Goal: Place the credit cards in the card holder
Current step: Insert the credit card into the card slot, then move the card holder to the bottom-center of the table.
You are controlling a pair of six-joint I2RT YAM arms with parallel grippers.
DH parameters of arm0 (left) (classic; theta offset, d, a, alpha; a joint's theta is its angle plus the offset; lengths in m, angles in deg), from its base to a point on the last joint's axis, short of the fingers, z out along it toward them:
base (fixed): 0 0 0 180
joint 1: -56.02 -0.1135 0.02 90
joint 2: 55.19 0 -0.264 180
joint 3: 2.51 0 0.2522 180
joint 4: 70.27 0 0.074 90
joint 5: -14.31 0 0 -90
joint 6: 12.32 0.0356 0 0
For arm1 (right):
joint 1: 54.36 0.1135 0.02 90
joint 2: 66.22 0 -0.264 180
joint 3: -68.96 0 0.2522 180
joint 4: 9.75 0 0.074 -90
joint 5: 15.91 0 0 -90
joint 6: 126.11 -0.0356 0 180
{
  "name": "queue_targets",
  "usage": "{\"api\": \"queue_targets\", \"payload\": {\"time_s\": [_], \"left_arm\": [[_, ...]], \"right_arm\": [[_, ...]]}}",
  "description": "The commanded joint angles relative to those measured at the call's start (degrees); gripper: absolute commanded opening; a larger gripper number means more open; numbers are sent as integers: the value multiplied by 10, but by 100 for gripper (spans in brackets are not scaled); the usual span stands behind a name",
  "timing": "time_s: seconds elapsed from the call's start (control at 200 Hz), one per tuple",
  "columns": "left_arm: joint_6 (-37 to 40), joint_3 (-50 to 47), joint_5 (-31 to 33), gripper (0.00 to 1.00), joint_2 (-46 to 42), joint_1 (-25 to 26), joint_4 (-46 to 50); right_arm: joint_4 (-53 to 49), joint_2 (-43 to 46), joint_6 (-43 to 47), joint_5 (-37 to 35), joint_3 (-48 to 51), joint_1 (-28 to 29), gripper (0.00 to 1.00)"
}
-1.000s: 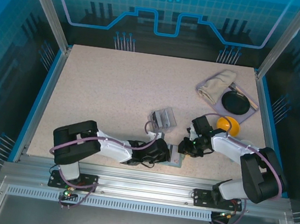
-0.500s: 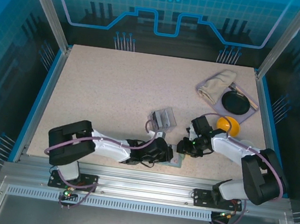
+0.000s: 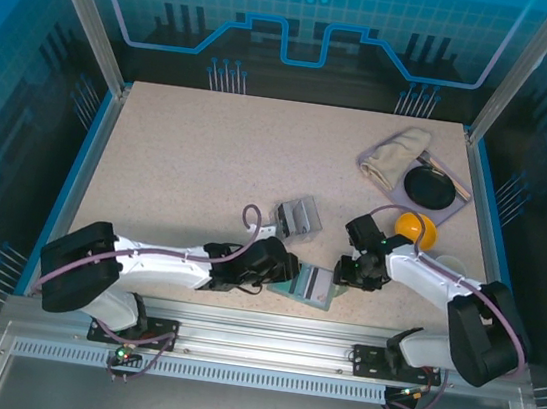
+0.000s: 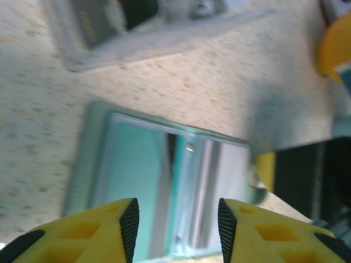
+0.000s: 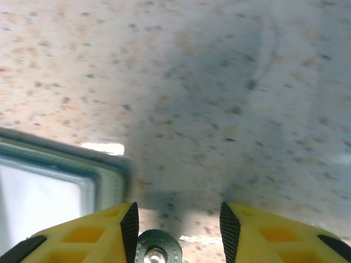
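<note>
The card holder (image 3: 307,288) lies open and flat near the table's front edge, teal inside with a pale striped right half. In the left wrist view the card holder (image 4: 148,181) lies just ahead of my left gripper (image 4: 178,211), whose jaws stand open with nothing between them. From above, the left gripper (image 3: 283,270) is at the holder's left edge and the right gripper (image 3: 345,273) at its right edge. The right gripper (image 5: 178,216) is open over the holder's snap tab, with the holder's corner (image 5: 104,175) at its left. A pale panel (image 4: 233,170) in the holder may be a credit card; I cannot tell.
A small clear plastic box (image 3: 297,215) stands behind the holder, something dark inside it (image 4: 90,24). An orange bowl (image 3: 415,226) sits behind the right arm. At the back right lie a beige cloth (image 3: 398,148) and a black disc (image 3: 430,188).
Both grippers have opened. The left arm has pulled back to the left and the card holder, earlier pinched between the two grippers, now lies spread open on the table.
</note>
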Motion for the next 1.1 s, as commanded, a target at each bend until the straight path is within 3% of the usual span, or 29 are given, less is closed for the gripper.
{"api": "queue_targets", "payload": {"time_s": [0.0, 0.17, 0.39, 0.48, 0.665, 0.755, 1.095], "left_arm": [[26, -7, -19, 46, -2, -23, 47], [34, 1, -48, 48, 17, -39, 61], [27, -13, -59, 50, 18, -49, 60], [35, -8, -73, 51, 27, -53, 64], [43, 5, -91, 51, 49, -54, 66], [41, 4, -93, 50, 51, -54, 64], [42, 3, -75, 50, 38, -54, 72]], "right_arm": [[-58, 25, -30, -65, -6, 6, 49], [-61, 49, -43, -57, 3, 7, 52], [-88, 79, -45, -38, 1, 7, 40], [-84, 101, -45, -6, 8, 7, 40], [-55, 90, -66, 72, 30, 9, 49], [-40, 94, -81, 79, 33, 9, 59], [-41, 95, -104, 71, 8, 42, 76]]}}
